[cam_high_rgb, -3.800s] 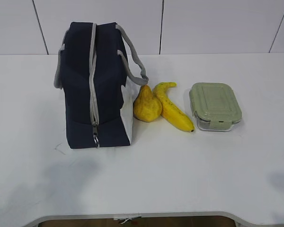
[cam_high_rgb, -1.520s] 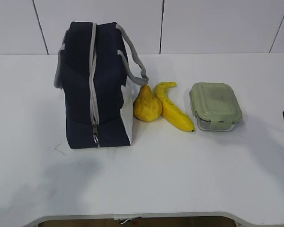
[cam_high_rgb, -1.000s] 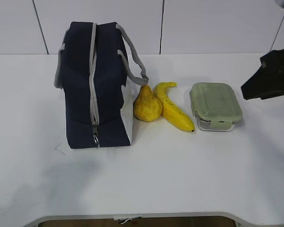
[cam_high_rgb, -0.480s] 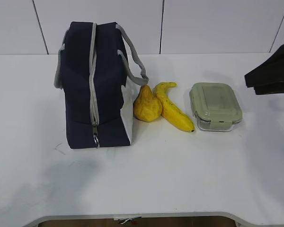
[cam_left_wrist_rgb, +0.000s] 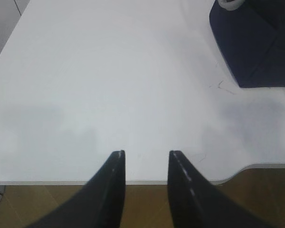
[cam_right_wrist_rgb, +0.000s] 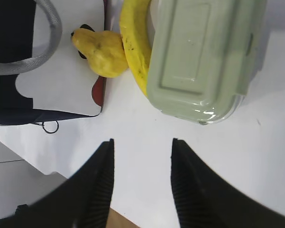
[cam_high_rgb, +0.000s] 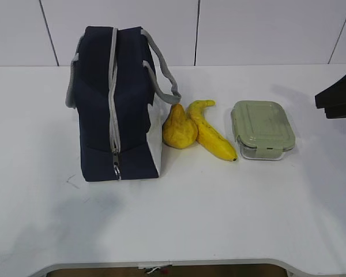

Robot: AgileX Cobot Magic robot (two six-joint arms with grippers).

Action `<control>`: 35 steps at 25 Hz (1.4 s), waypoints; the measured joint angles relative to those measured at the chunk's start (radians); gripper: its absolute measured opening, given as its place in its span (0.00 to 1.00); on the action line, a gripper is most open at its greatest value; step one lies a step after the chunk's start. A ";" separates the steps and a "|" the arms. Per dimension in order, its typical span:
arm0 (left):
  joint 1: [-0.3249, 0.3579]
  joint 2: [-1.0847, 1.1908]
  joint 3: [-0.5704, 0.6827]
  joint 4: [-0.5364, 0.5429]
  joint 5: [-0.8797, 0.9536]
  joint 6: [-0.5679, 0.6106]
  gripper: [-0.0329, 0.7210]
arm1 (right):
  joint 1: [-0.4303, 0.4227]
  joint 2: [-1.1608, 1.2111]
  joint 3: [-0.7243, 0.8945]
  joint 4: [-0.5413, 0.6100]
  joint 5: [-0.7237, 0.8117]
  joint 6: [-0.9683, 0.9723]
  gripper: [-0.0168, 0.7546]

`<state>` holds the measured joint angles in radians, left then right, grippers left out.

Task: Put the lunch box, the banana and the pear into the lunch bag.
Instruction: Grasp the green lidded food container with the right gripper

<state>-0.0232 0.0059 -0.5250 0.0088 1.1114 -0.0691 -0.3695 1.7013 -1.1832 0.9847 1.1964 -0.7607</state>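
The navy lunch bag (cam_high_rgb: 115, 104) stands on the table's left half with its grey zipper closed; a corner of the lunch bag (cam_left_wrist_rgb: 256, 45) shows in the left wrist view. Beside it lies the yellow pear (cam_high_rgb: 179, 128), touching the banana (cam_high_rgb: 212, 137). To their right sits the green-lidded lunch box (cam_high_rgb: 262, 130). The right wrist view looks down on the lunch box (cam_right_wrist_rgb: 204, 57), banana (cam_right_wrist_rgb: 135, 45) and pear (cam_right_wrist_rgb: 102, 51). My right gripper (cam_right_wrist_rgb: 142, 142) is open and empty above the table, right of the box, its dark body (cam_high_rgb: 339, 99) at the frame edge. My left gripper (cam_left_wrist_rgb: 146, 154) is open over the near table edge.
The white table (cam_high_rgb: 207, 213) stretches bare in front of the objects. A grey rope handle (cam_high_rgb: 164, 75) droops from the bag toward the pear. A white panelled wall (cam_high_rgb: 248, 29) stands behind the table.
My right arm came into the exterior view from the right edge, reached in toward the lunch box, then drew back to the right. The objects have not moved.
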 joint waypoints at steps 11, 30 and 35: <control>0.000 0.000 0.000 -0.001 0.000 0.000 0.36 | 0.000 0.007 -0.008 -0.027 0.000 0.029 0.79; 0.000 0.000 0.000 -0.002 0.000 0.000 0.36 | 0.000 0.343 -0.269 -0.038 0.000 0.021 0.79; 0.000 0.000 0.000 -0.002 0.000 0.000 0.36 | 0.010 0.413 -0.311 -0.015 0.000 0.018 0.79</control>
<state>-0.0232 0.0059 -0.5250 0.0066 1.1114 -0.0691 -0.3591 2.1144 -1.4942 0.9696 1.1964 -0.7432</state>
